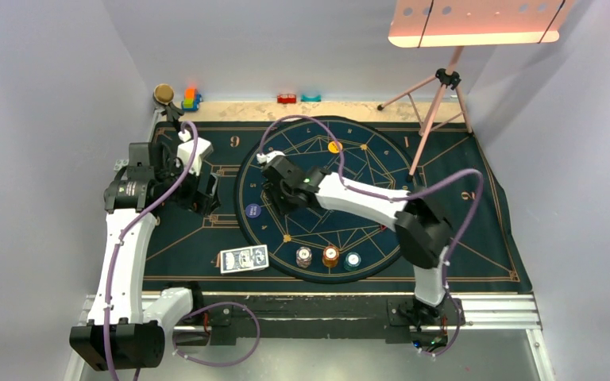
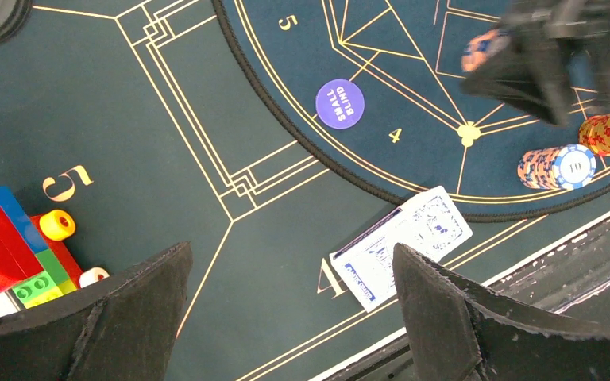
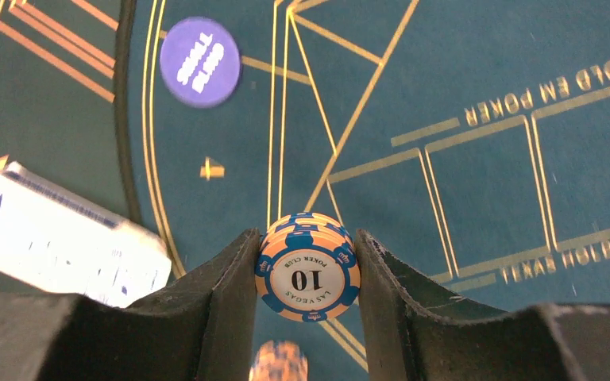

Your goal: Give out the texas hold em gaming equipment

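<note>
My right gripper (image 3: 308,270) is shut on a small stack of orange-and-blue chips (image 3: 308,266) marked 10, held above the round mat (image 3: 476,71). In the top view that gripper (image 1: 274,194) hangs over the mat's left half, near the purple small-blind button (image 1: 252,210). Three chip stacks (image 1: 330,255) stand at the mat's near edge. The deck of blue-backed playing cards (image 1: 244,259) lies to their left. My left gripper (image 2: 290,278) is open and holds nothing, above the green cloth beside the cards (image 2: 401,246). An orange button (image 1: 333,146) lies at the mat's far side.
Colourful toy blocks (image 2: 16,254) lie at the table's back left edge. Small red and teal pieces (image 1: 287,98) line the back edge. A tripod (image 1: 437,103) stands at the back right. A metal rail (image 1: 326,305) bounds the near edge.
</note>
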